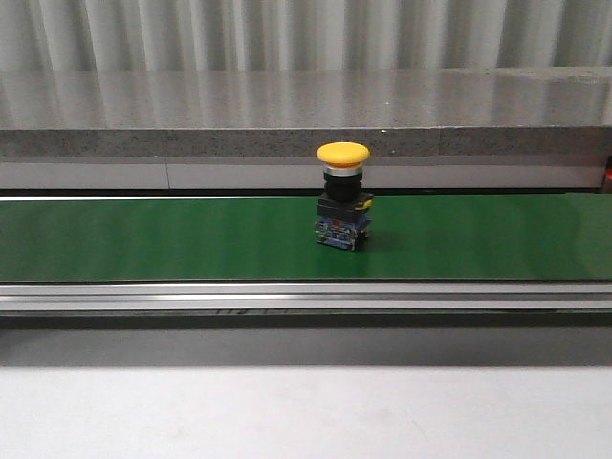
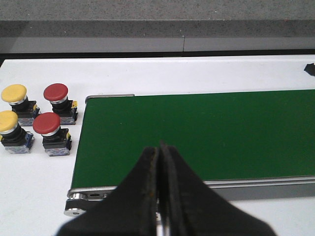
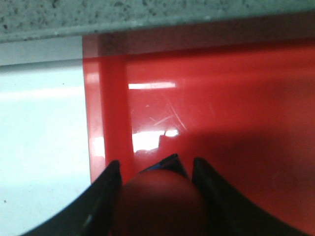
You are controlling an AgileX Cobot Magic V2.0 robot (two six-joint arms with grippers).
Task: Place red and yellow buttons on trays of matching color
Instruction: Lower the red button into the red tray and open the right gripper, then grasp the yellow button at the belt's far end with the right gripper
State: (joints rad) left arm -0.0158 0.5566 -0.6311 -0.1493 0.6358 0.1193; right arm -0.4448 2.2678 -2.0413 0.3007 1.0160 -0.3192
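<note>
One yellow button (image 1: 342,199) stands upright on the green conveyor belt (image 1: 143,239) in the front view, with neither gripper showing there. In the right wrist view my right gripper (image 3: 156,163) is shut on a red button (image 3: 157,199), just above the floor of the red tray (image 3: 221,98) near its edge. My left gripper (image 2: 160,147) is shut with nothing in it, over the near edge of the belt (image 2: 197,132) by its end. Two red buttons (image 2: 55,93) (image 2: 47,125) and two yellow buttons (image 2: 14,94) (image 2: 7,123) stand on the white table beside that end. The yellow tray is out of view.
A grey stone ledge (image 1: 306,105) runs behind the conveyor. The belt's metal side rail (image 1: 306,296) faces me, and its end roller (image 2: 78,199) shows close to my left fingers. White table (image 3: 39,147) lies beside the red tray.
</note>
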